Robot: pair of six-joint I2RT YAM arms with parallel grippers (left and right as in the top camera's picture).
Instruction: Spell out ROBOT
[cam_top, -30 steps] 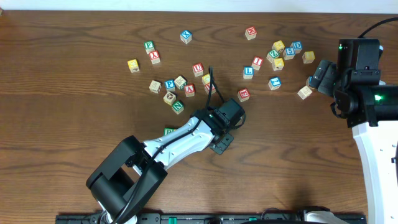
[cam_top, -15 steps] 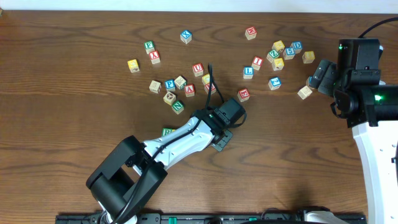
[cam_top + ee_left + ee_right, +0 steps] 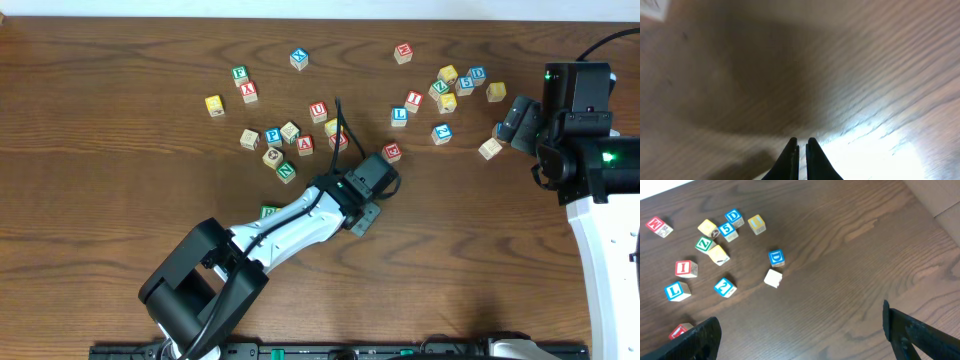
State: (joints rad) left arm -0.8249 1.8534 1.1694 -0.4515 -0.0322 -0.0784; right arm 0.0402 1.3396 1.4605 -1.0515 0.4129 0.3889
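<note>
Small wooden letter cubes lie scattered over the far half of the table. A green-printed cube peeks out beside my left arm, its letter hidden. Yellow-faced cubes sit at the far left and in the right cluster. No R, B or T reads clearly. My left gripper is shut with nothing in it, low over bare wood near the table's middle. My right gripper stands open and empty over bare wood, near the right cluster.
Red U and red A sit in the middle group with green N. Blue L, red I, a blue D and a plain cube lie at right.
My left gripper has shifted slightly forward, toward the red cube near the middle. The right arm and the cubes have stayed put.
</note>
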